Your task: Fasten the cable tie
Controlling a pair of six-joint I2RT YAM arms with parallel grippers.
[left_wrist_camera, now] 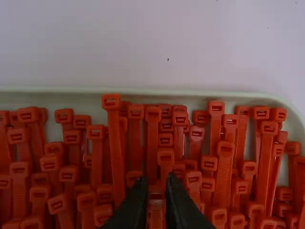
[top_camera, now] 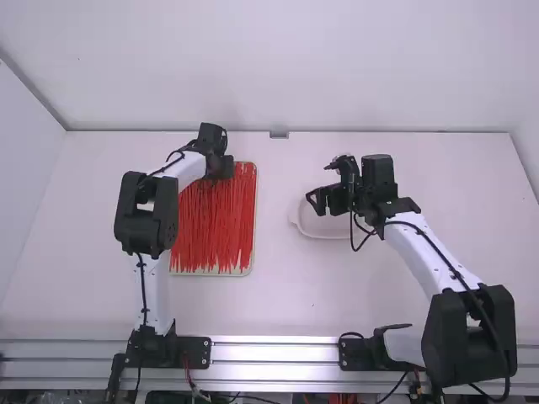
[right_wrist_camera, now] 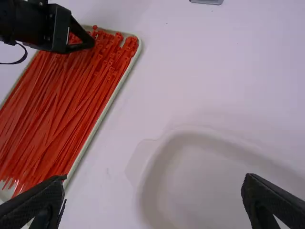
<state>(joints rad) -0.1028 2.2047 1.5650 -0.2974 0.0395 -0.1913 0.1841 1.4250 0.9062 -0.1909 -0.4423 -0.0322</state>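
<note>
Left claw [left_wrist_camera: 153,179] hides most of the cable tie [left_wrist_camera: 156,213] between its fingers [left_wrist_camera: 135,202].

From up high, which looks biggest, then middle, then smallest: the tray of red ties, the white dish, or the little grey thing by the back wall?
1. Tray of red ties
2. White dish, partly hidden behind the right gripper
3. Little grey thing
</note>
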